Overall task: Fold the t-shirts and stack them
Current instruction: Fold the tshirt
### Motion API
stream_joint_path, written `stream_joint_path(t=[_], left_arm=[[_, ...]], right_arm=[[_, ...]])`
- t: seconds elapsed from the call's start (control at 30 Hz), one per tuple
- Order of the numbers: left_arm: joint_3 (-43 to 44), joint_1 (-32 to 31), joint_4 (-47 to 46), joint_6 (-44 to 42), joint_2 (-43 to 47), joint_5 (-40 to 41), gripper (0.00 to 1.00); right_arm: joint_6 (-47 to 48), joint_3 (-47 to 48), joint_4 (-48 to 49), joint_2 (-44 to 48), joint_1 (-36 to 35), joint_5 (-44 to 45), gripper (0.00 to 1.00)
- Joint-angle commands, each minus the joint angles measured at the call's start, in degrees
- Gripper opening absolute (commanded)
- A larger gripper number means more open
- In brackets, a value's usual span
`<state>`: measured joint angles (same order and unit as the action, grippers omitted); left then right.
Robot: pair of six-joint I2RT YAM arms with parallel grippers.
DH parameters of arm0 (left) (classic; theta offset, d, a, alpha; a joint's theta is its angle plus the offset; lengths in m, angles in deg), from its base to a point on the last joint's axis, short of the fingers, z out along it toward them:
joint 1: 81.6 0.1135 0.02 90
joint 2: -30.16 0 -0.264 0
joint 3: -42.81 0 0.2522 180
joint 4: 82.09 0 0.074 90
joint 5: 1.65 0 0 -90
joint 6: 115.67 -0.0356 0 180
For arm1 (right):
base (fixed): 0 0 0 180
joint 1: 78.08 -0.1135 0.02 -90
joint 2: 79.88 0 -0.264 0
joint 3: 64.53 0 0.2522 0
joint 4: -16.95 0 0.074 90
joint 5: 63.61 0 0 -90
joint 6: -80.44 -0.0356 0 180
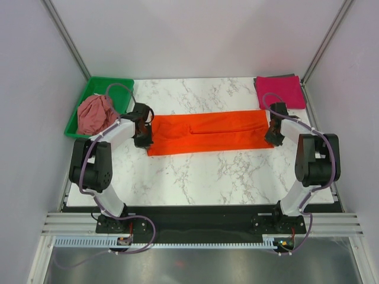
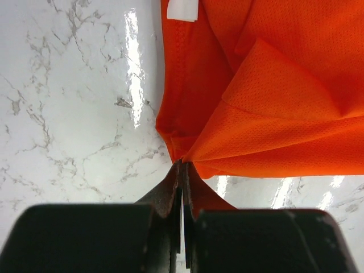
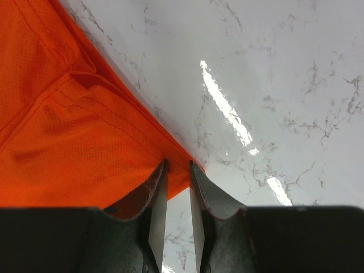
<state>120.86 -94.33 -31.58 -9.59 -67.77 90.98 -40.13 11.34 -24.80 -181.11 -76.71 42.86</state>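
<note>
The marble bench (image 1: pixel 201 171) carries the orange shirt (image 1: pixel 207 133) as a long band across its middle, running from the left gripper to the right gripper. Its long sides look already turned in.

The cloth is a thin mesh knit. I judge it light, limp and a little slick on the glossy top, so it will sag and drag if lifted by one end only. The sound places to hold it are the two short ends, at a corner or hem where the layers lie together, with both ends raised evenly so the fold stays square.

The green tray (image 1: pixel 112 81) sits at the far left corner and holds the rose shirt (image 1: pixel 96 113), crumpled in a heap and not yet folded. That one will need shaking out flat before any fold, and it should be picked by a seam rather than a loose bunch.

The magenta shirt (image 1: pixel 280 92) lies folded into a neat square at the far right corner. That is the likely base for the stack.

The left gripper (image 1: pixel 144 135) is at the band's left end. Its wrist view shows the fingers pressed together on a pinch of the orange hem. The right gripper (image 1: pixel 273 133) is at the right end. Its fingers stand a little apart with the cloth's corner between the tips, and I cannot tell whether they bite.

A white label (image 2: pixel 183 8) shows at the top edge of the left wrist view.
</note>
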Motion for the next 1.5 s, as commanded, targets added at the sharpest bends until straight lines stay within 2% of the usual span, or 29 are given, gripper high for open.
stream_joint_path(t=[0.0, 0.1, 0.13, 0.17, 0.27, 0.3, 0.4, 0.47, 0.57, 0.77, 0.9, 1.2, 1.3, 1.33, 1.47], left_arm=[[5.7, 0.1, 3.6, -4.3, -2.3, 5.0, 0.03], [7.3, 0.1, 4.4, -3.7, -3.3, 7.5, 0.14], [7.6, 0.2, 4.6, -3.1, -3.3, 7.9, 0.20], [7.8, 0.2, 4.6, -1.3, -3.3, 8.3, 0.30], [9.6, 1.1, 4.7, 0.6, -3.4, 5.1, 0.40], [10.8, 1.9, 4.7, 1.1, -3.5, 4.1, 0.41], [13.7, 3.6, 4.5, 1.9, -3.6, -2.4, 0.44], [16.0, 4.5, 4.4, 1.2, -5.9, -10.8, 0.45], [20.2, 5.5, 4.3, 0.4, -10.3, -17.0, 0.47], [26.8, 6.4, 4.1, -1.5, -17.5, -20.1, 0.49], [30.5, 6.8, 4.1, -1.7, -22.4, -19.6, 0.49], [33.5, 6.8, 4.1, -3.0, -25.9, -22.0, 0.45], [34.1, 6.8, 4.2, -3.2, -26.3, -22.7, 0.37], [34.1, 6.8, 4.1, -3.3, -26.3, -23.0, 0.29], [35.0, 6.7, 4.0, -3.4, -25.9, -23.5, 0.09]], right_arm=[[2.1, -0.2, -1.0, 4.8, 0.1, -0.6, 0.30], [3.1, 1.3, -0.7, 9.0, 0.0, -2.9, 0.30], [3.5, 1.8, 0.9, 10.0, -0.2, -6.2, 0.31], [4.9, 2.4, 2.4, 10.8, -0.9, -8.2, 0.31], [8.1, 5.5, 8.3, 11.0, -6.0, -18.3, 0.36], [9.1, 6.5, 11.6, 9.5, -7.6, -20.6, 0.39], [11.0, 10.7, 17.8, 4.1, -12.5, -35.0, 0.49], [11.0, 14.7, 20.4, 0.6, -16.0, -41.6, 0.50], [13.5, 20.4, 22.3, -6.1, -20.9, -42.9, 0.52], [13.5, 31.0, 22.9, -18.7, -25.0, -47.1, 0.52], [14.8, 34.9, 22.0, -24.3, -26.5, -48.1, 0.50], [16.1, 37.4, 21.1, -28.5, -28.1, -46.6, 0.48], [15.7, 38.5, 21.0, -30.2, -28.3, -46.2, 0.48], [15.6, 38.8, 21.0, -30.3, -28.3, -46.2, 0.48], [15.5, 39.2, 21.5, -30.8, -28.3, -45.9, 0.44]])
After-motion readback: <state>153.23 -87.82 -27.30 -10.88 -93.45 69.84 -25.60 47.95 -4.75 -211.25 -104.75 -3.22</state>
